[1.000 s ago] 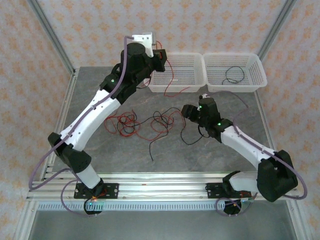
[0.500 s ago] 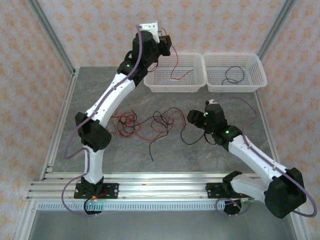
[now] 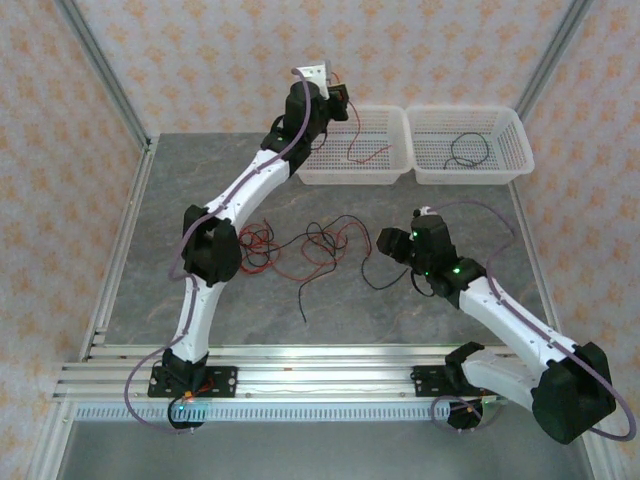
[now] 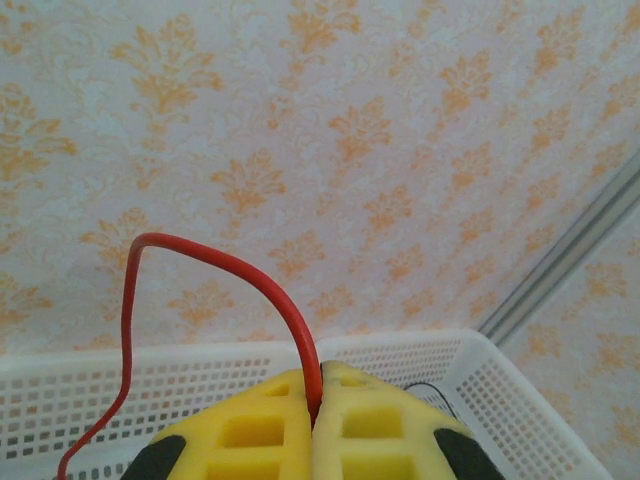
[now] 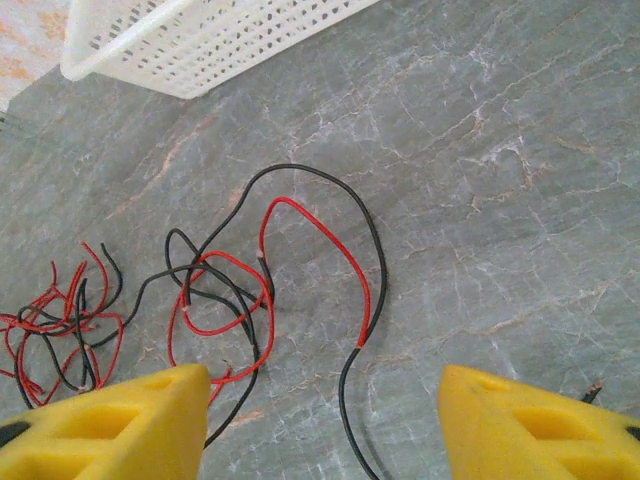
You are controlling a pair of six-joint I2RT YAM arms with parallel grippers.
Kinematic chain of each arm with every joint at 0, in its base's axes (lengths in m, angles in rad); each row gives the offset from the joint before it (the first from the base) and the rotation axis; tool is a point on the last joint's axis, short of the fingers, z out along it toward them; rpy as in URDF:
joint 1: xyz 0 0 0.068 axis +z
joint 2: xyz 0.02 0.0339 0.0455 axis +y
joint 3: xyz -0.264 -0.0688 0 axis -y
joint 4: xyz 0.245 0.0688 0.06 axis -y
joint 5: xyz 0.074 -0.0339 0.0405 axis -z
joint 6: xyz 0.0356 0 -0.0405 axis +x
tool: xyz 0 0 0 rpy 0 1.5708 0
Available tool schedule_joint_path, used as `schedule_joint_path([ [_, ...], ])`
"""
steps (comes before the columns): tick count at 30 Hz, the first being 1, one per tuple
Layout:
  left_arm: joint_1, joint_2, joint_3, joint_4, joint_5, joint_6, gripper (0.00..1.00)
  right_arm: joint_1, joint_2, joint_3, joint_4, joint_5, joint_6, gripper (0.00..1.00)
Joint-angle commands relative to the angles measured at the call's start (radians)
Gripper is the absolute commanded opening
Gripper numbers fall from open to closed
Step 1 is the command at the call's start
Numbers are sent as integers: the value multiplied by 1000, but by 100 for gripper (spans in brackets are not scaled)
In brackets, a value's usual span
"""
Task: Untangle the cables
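The step in hand appears to be the sorting of one freed strand. The left pincer (image 4: 315, 388) is pressed together on a red cable (image 4: 310, 362), which arches up out of the yellow pads in the left wrist view. In the top view that left pincer (image 3: 337, 98) is held high over the left basket (image 3: 345, 180), and the red cable (image 3: 347, 150) hangs from it, with its lower end lying inside the basket. The right basket (image 3: 470, 178) holds a single black cable (image 3: 453, 152), so the strands are probably being divided by colour. The rest of the cables (image 3: 262, 245) lie knotted on the tabletop (image 3: 180, 180), red and black loops crossing one another between the two arms, so most of the work looks undone. The right pincer (image 3: 388, 243) hovers just beside the near end of that heap with its pads spread wide and nothing between them. In its own wrist view the right pincer (image 5: 325, 390) looks down on a black and a red loop of the cables (image 5: 225, 290). The next move likely calls for the left pincer to part its pads so the red strand drops fully inside the rim, and the right arm then needs a careful pinch on one strand alone. No brand, label or writing can be read anywhere.
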Motion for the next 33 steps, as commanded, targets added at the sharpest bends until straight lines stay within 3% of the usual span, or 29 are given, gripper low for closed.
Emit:
schedule_joint_path([
  [1, 17, 45, 38, 121, -17, -2, 0, -4, 10, -8, 0, 30, -9, 62],
  [15, 39, 237, 98, 111, -9, -29, 0, -5, 103, 33, 27, 24, -40, 62],
  [18, 39, 252, 82, 87, -15, -25, 16, -5, 112, 44, 24, 26, -45, 62],
  [23, 39, 240, 48, 13, -22, 2, 68, -5, 109, 51, 15, 34, -47, 62],
  [26, 39, 223, 48, -58, -39, 30, 76, -5, 109, 51, 12, 35, -47, 62],
  [33, 33, 148, 51, -259, -158, 85, 78, -5, 93, 45, 7, 34, -40, 62],
])
